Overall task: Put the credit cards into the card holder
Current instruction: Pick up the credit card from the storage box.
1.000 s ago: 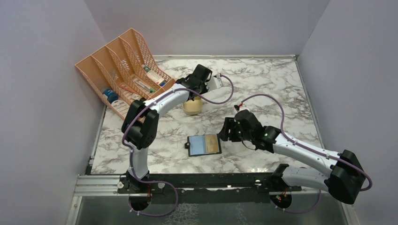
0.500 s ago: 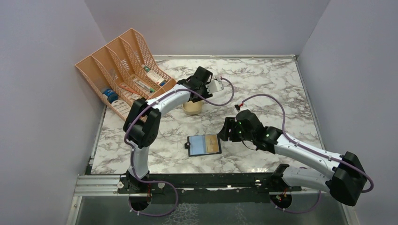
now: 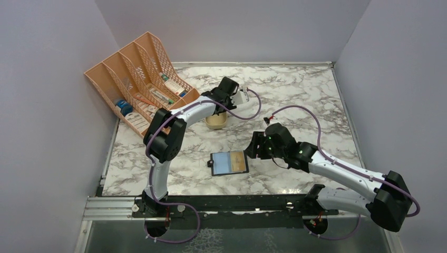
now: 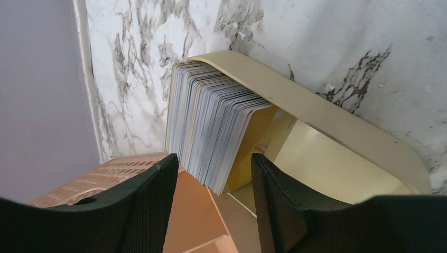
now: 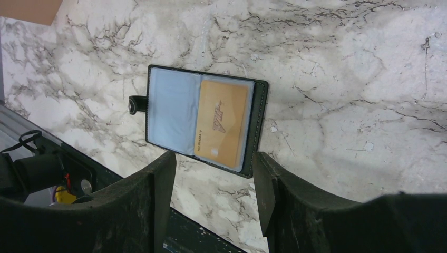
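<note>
The black card holder (image 3: 229, 163) lies open on the marble, blue-grey lining up. A gold credit card (image 5: 221, 121) sits in the right-hand pocket of the card holder (image 5: 158, 105). My right gripper (image 5: 213, 168) hovers open just right of it, nothing between its fingers; in the top view the right gripper (image 3: 254, 148) is beside the holder's right edge. A stack of pale grey credit cards (image 4: 211, 121) stands on edge in a tan tin (image 4: 337, 126). My left gripper (image 4: 213, 162) is open above that stack, fingers either side and apart from it.
A peach mesh file organiser (image 3: 139, 79) with labelled boxes stands at the back left, close to the tan tin (image 3: 215, 123). Grey walls close in on the left, back and right. A black rail (image 3: 221, 203) runs along the near table edge.
My left gripper has gone from shut to open and has come down closer over the tin; its elbow has swung right. The right arm and the card holder have not moved.
</note>
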Available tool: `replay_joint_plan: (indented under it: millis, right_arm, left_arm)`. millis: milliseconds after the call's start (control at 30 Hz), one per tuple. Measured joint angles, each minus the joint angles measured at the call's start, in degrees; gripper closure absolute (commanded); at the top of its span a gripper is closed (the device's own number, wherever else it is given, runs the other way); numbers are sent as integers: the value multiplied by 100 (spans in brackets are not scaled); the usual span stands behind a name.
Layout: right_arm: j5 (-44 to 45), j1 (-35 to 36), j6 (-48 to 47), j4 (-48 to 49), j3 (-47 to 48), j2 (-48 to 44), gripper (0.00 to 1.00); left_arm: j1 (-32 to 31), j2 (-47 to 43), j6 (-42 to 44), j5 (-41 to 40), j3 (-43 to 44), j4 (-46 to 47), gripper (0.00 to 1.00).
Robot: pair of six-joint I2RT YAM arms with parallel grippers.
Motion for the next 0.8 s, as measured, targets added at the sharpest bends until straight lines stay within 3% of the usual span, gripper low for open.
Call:
replay_joint_plan:
  millis: [567, 800]
  right_arm:
    - [4, 0, 4, -26, 33, 7, 45]
    - [4, 0, 4, -26, 33, 7, 45]
  left_arm:
    - [61, 98, 46, -46, -79, 269, 42]
    - [61, 166, 61, -96, -79, 286, 46]
